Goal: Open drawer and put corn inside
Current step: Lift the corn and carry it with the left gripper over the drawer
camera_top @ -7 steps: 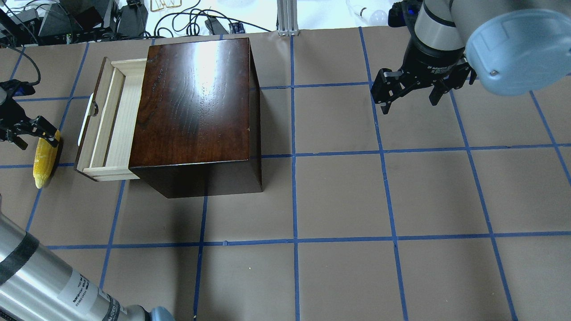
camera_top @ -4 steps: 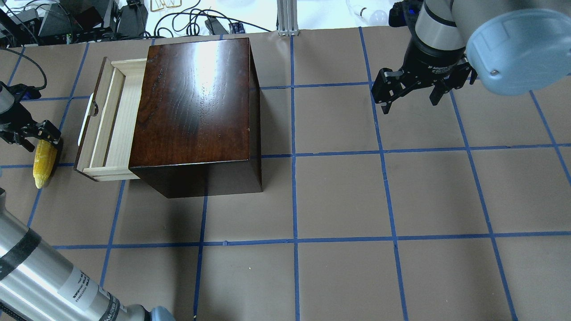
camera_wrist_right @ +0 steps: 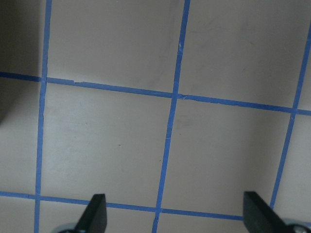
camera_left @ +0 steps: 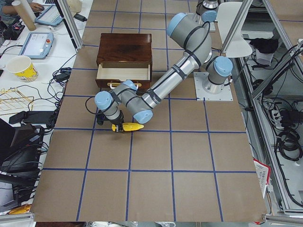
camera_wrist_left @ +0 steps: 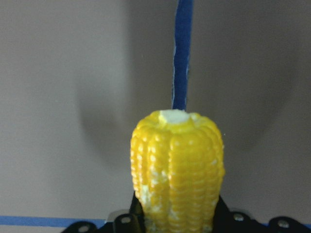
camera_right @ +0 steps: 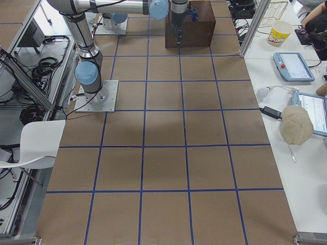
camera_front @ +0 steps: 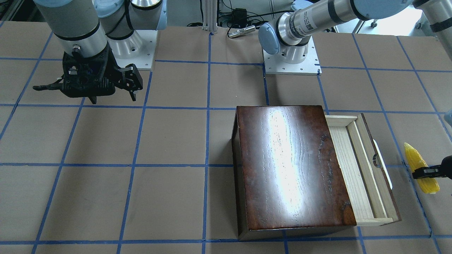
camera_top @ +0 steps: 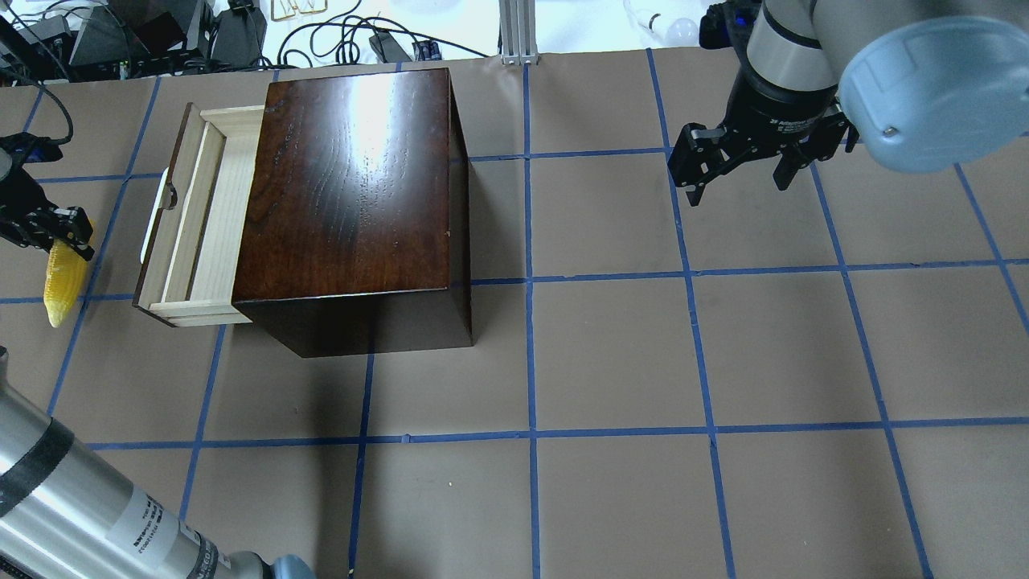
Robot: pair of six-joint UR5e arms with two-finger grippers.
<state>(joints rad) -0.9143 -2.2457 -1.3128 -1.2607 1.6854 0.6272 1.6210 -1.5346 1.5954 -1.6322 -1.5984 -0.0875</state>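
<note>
Your left gripper (camera_top: pixel 63 240) has its fingers clamped on the corn (camera_top: pixel 62 281), which is just off the tabletop (camera_top: pixel 611 346), near the white handle (camera_top: pixel 154 217) but not touching it. The drawer (camera_top: pixel 201 217) sits partly pulled out of the box (camera_top: pixel 346 177). Your right gripper (camera_top: pixel 739 189) has its fingers apart, holding nothing, well away from the box.

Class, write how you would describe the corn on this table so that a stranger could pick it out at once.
Find the big dark wooden box on the blue-gridded table; its pale drawer stands open on one side. Just beyond the drawer's white handle, the left gripper grips the corn. It is the only yellow thing on the table: small, knobbly, tapering to a tip.
</note>
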